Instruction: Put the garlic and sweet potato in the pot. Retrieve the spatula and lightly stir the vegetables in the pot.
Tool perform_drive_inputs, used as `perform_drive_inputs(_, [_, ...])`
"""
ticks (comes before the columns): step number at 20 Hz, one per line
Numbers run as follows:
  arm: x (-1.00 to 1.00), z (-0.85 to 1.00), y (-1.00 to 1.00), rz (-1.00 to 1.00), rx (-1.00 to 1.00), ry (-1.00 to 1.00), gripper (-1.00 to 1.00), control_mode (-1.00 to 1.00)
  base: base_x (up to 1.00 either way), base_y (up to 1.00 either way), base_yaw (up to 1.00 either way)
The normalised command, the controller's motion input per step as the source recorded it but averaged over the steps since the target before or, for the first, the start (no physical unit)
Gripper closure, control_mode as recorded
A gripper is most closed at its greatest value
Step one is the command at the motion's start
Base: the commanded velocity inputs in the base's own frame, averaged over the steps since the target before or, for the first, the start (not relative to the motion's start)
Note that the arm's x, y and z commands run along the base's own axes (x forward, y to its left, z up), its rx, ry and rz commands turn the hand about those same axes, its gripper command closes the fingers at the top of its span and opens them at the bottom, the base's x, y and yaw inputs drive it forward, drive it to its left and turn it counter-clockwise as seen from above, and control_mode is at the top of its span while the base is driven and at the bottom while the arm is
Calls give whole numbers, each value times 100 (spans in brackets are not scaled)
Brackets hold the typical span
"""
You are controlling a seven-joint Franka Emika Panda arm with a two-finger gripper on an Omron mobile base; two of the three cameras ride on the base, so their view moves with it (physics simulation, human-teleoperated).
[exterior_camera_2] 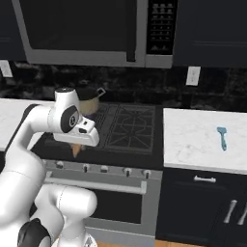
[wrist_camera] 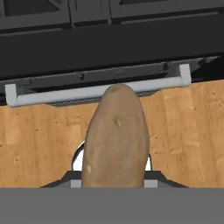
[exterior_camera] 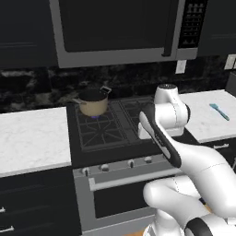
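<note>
— Hand view: sweet potato [wrist_camera: 116, 140] clamped between the fingers, sticking out straight ahead of the hand, above wooden floor [wrist_camera: 188, 131] and oven handle [wrist_camera: 52, 95].
— And the pot [exterior_camera: 94, 102]?
— Beyond the gripper [exterior_camera_2: 76, 147], on the back burner; dark inside, contents impossible to tell. Spatula [exterior_camera_2: 222, 137] well off to the hand's right.

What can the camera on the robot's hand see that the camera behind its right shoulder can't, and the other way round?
The hand view looks down on a wooden floor and the oven door handle, with the whole sweet potato shut in the claw. The right base view takes in the stove top, the pot at its back, the microwave above, and a blue spatula lying on the counter to the right. Both catch the sweet potato: in the right base view just its orange tip pokes out under the hand.
</note>
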Motion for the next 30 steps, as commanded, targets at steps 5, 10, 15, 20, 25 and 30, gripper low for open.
perform_drive_inputs(5, [0,0,0,0,0,0,100,100,65,59,-10])
perform_drive_inputs(10, [0,0,0,0,0,0,100,100,76,22,-12])
perform_drive_inputs(15, [0,0,0,0,0,0,100,100,40,2,-4])
perform_drive_inputs(20, [0,0,0,0,0,0,100,100,0,2,0])
perform_drive_inputs(25, [32,-2,33,2,3,-9,100,-100,0,2,0])
perform_drive_inputs(30, [61,26,42,6,10,-29,100,-100,0,0,0])
